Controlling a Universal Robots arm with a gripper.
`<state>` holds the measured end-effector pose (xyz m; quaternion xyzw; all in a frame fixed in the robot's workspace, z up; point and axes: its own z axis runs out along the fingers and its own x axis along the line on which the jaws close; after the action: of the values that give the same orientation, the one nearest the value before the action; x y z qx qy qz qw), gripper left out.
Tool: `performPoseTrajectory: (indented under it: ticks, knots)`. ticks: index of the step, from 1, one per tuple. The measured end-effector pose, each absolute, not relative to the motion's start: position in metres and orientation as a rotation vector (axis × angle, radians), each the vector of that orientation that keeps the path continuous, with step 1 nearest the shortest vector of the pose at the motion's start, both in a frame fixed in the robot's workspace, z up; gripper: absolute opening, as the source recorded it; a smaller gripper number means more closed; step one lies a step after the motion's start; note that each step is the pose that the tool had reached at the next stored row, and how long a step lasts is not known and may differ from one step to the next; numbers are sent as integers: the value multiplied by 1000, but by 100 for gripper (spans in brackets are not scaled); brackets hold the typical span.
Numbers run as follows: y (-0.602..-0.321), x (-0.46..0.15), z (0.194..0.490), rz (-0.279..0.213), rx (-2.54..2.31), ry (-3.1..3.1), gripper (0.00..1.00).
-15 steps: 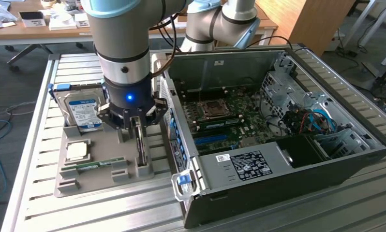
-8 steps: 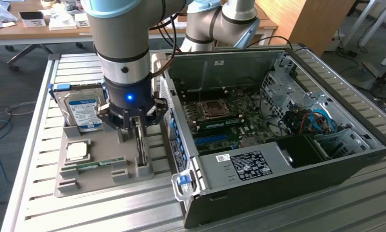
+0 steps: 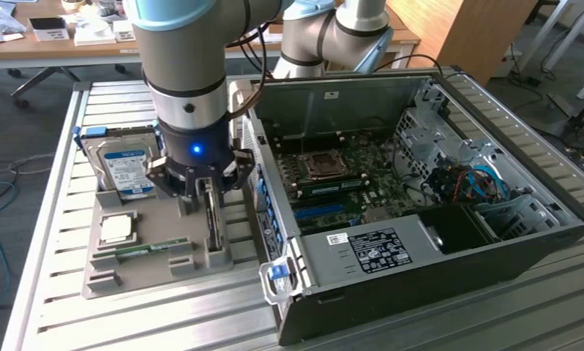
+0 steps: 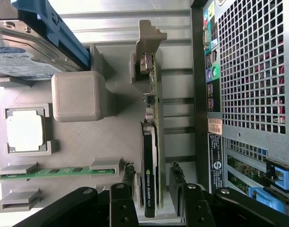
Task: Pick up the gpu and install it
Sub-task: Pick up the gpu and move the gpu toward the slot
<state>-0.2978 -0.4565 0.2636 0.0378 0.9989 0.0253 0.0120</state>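
The gpu (image 4: 151, 151) stands on edge in a slot of the grey holder tray (image 4: 106, 137), its silvery bracket (image 4: 146, 47) at the far end. In the exterior view it is a thin dark card (image 3: 212, 223) just under my gripper (image 3: 204, 191). My gripper (image 4: 153, 171) straddles the card's near end. One finger (image 4: 129, 176) and the other finger (image 4: 177, 177) stand on either side of it, with a small gap on each side. The jaws are open and nothing is held.
The tray (image 3: 146, 274) also carries a silver hard drive (image 3: 126, 167), a square processor (image 3: 116, 228) and a green memory stick (image 3: 154, 248). The open computer case (image 3: 526, 234) with its motherboard (image 3: 350, 183) lies close on the exterior view's right, its rear panel (image 4: 248, 71) near the card.
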Motion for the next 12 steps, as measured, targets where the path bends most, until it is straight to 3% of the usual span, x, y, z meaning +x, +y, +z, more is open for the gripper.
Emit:
performPoseTrajectory:
  ticks: [12]
  knots:
    - [-450, -298, 258, 79, 118, 3114, 43]
